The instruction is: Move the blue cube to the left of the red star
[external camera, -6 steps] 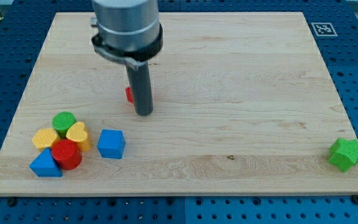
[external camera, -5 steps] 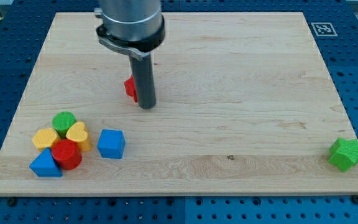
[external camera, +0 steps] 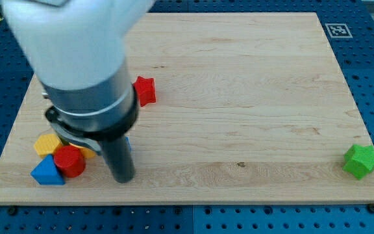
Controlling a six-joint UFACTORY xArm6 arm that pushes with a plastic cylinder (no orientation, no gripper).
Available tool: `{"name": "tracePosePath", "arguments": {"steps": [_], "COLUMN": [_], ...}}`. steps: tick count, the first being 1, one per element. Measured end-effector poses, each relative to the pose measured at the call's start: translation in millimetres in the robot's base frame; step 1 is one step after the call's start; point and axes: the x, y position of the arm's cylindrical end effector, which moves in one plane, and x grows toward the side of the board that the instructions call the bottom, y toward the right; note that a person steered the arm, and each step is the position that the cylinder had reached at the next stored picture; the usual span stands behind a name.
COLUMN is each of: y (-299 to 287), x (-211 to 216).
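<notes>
The red star (external camera: 144,90) lies on the wooden board (external camera: 252,97), left of the board's middle. My tip (external camera: 123,179) is down at the view's lower left. The rod and arm cover nearly all of the blue cube; only a thin blue sliver (external camera: 128,144) shows at the rod's right edge. The tip is well below the red star, and the cube sits just behind the rod.
A cluster at the lower left holds a red cylinder (external camera: 69,160), a blue triangular block (external camera: 47,172), a yellow block (external camera: 46,143) and an orange-yellow block partly hidden by the arm. A green star (external camera: 361,160) lies near the right edge.
The arm swung from beside the red star down to the lower left, now covering the blue cube and the green block. The red star is uncovered. The blocks have not visibly moved.
</notes>
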Motion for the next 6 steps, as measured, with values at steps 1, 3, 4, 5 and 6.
{"name": "tracePosePath", "arguments": {"steps": [1, 3, 4, 5, 6], "y": [-23.4, -33.4, -30.1, -8.6, 18.1], "x": [-25.1, -59.4, -50.6, -50.6, -55.4]}}
